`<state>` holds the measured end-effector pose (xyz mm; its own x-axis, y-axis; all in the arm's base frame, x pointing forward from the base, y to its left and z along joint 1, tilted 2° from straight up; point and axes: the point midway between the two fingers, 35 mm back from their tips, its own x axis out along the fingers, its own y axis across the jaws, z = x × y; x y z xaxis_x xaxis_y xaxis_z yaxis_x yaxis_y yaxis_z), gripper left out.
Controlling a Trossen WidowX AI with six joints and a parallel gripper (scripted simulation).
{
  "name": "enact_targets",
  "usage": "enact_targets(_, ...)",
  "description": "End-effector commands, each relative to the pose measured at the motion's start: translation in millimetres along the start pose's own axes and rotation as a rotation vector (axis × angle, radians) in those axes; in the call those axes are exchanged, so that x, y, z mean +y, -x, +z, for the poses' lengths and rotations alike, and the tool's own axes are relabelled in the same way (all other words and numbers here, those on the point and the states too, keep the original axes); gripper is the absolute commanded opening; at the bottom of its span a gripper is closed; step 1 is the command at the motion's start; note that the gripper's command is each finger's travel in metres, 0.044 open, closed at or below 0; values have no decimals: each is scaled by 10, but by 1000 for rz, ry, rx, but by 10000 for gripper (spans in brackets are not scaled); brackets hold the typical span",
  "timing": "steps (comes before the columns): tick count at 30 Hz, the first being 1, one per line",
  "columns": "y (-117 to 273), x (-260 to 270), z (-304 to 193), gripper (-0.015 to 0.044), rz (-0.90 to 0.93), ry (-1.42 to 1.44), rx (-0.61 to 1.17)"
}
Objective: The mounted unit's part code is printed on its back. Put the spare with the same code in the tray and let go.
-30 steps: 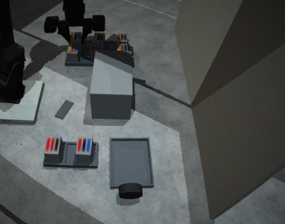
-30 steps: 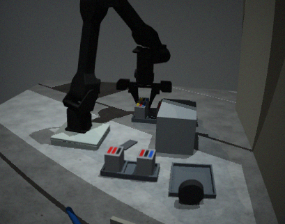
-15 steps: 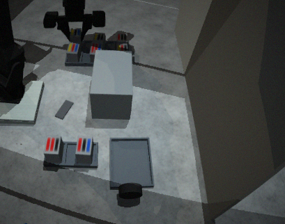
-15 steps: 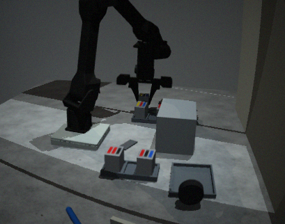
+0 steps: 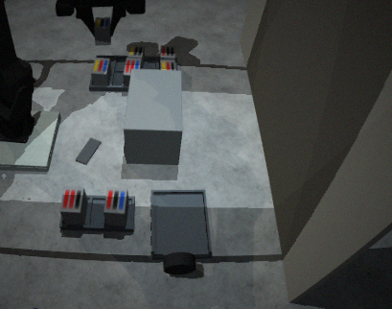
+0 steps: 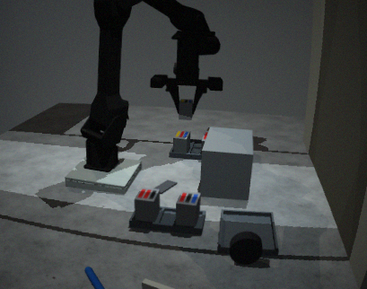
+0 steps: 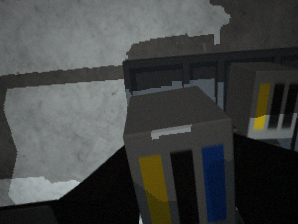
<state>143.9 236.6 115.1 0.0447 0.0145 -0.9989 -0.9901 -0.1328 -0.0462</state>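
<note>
End effector [image 5: 103, 30] [image 6: 186, 104] clamped on yellow-black-blue block [image 5: 103, 34] [image 6: 186, 109] [image 7: 182, 175]; carried low, it could strike the tall grey box [image 5: 154, 103] [image 6: 227, 166].

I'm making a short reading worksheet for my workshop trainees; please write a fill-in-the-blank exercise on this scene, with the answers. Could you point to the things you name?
1. The stripes on the block [image 5: 103, 34] [image 6: 186, 109] [image 7: 177, 117] in the gripper [image 5: 103, 37] [image 6: 186, 108] are yellow, black and ____.
2. The pen lying near the exterior view's lower edge is ____.
3. The small rack [image 5: 96, 227] [image 6: 166, 224] nearest the tray [image 5: 180, 225] [image 6: 248, 224] holds ____ striped blocks.

Missing words: blue; blue; two.
</note>
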Motion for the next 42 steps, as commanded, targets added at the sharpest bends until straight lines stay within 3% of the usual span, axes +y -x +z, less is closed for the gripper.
enact_targets(1,27,-3,6,0,-1,0,-1)
enact_targets(18,757,25,4,0,-5,-4,2)
enact_targets(42,824,-726,-486,0,-27,-18,-2)
